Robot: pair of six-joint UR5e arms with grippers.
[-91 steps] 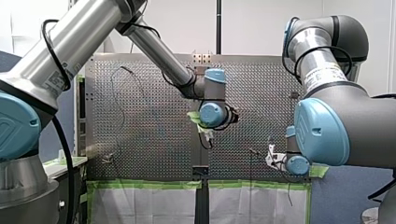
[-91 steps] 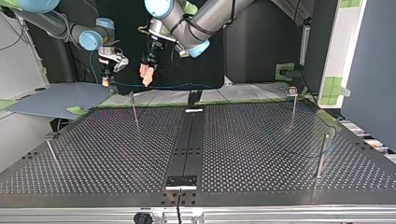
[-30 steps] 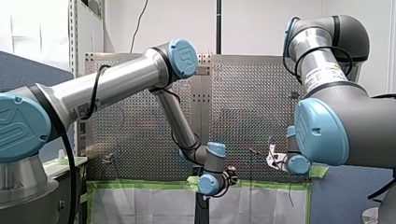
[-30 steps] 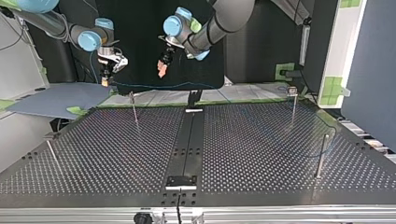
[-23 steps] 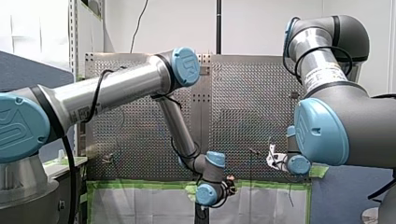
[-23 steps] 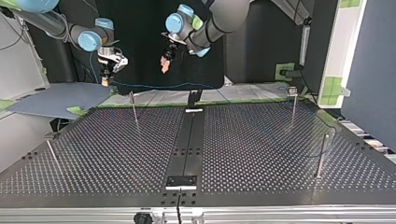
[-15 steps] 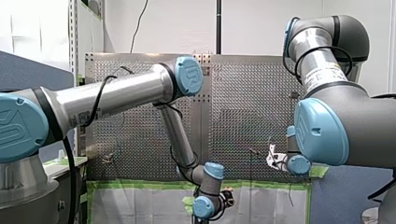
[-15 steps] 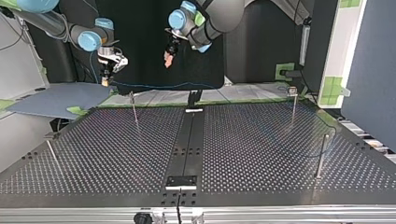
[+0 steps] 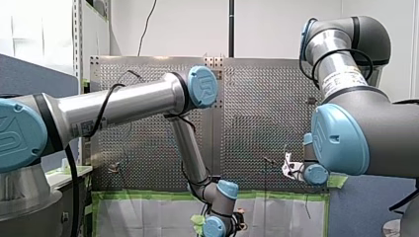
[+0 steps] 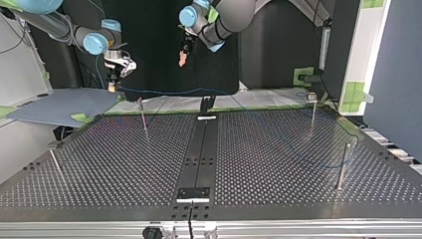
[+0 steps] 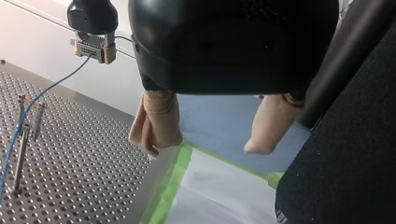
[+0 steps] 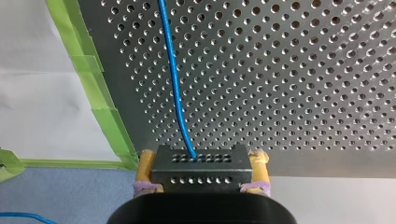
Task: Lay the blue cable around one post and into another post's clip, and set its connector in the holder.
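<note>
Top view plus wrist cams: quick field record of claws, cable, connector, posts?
left claw: open, empty, beige pads, raised off the table near its taped edge
right claw: shut on connector, a yellow pad on each side of it
connector: grey perforated block, held in the air, not in any holder
blue cable: leaves the connector and runs out over the table
posts: four thin upright ones in the top view; cable too faint there to tell its routing
</note>
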